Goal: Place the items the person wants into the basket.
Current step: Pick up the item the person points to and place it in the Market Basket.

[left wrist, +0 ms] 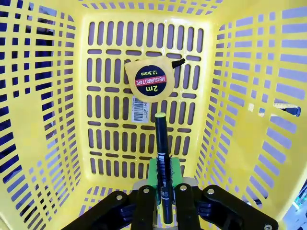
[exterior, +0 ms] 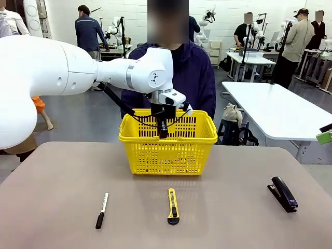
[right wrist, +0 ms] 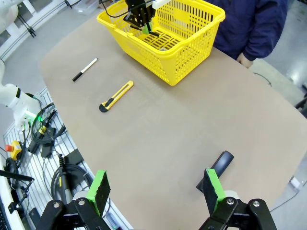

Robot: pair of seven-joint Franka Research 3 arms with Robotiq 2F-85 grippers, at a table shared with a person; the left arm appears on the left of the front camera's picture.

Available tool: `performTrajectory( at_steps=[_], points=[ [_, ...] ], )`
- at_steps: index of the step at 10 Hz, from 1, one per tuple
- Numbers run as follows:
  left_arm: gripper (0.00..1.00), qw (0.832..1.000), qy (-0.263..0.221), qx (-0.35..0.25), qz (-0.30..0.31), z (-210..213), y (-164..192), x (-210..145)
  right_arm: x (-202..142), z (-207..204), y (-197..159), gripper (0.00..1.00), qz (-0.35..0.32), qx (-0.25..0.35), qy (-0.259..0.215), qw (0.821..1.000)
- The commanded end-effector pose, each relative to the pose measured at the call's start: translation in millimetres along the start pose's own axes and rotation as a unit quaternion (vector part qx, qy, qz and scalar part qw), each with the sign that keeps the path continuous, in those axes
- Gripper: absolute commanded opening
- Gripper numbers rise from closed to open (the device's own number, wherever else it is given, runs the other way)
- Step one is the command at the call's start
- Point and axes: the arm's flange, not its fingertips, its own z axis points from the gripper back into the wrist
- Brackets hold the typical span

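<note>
releasing pen (left wrist: 161, 139) into basket (left wrist: 43, 143) | left gripper (left wrist: 164, 167) clamped on pen, tip down, tape measure (left wrist: 150, 80) at 12 o'clock | grip to be eased low, centred | right gripper (right wrist: 156, 185) held apart over table

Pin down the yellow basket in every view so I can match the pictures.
Front view: basket at centre, on the table's far side.
Left wrist view: basket seen from inside, walls all round.
Right wrist view: basket at top centre.
Shared landmark: the left hand inside it.
</note>
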Motion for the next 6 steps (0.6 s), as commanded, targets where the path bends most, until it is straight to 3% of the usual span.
performTrajectory(
  at_steps=[1, 2, 3, 4, 5, 6],
  points=[
    [0.49, 1.000, 0.001, -0.006, -0.016, 6.7, 7.3, 4.9, -0.6, -0.1, -2.0, 1.00, -0.003, 0.004, 0.001, 1.000],
    [0.84, 1.000, 0.001, -0.005, -0.016, 7.0, 7.3, 5.1, -0.6, -0.1, -2.0, 1.00, -0.003, 0.004, 0.001, 1.000],
    [0.89, 1.000, 0.000, -0.005, -0.016, 7.4, 7.2, 5.0, -0.6, -0.1, -2.0, 1.00, -0.003, 0.004, 0.001, 1.000],
    [0.62, 1.000, -0.001, -0.005, -0.017, 7.6, 7.3, 4.9, -0.6, -0.1, -2.0, 1.00, -0.003, 0.004, 0.001, 1.000],
    [1.00, 1.000, 0.000, -0.005, -0.017, 7.7, 7.4, 5.0, -0.6, -0.1, -2.0, 1.00, -0.003, 0.004, 0.001, 1.000],
    [1.00, 1.000, 0.000, -0.005, -0.017, 8.0, 7.3, 5.1, -0.6, -0.1, -2.0, 1.00, -0.003, 0.004, 0.001, 1.000]
  ],
)
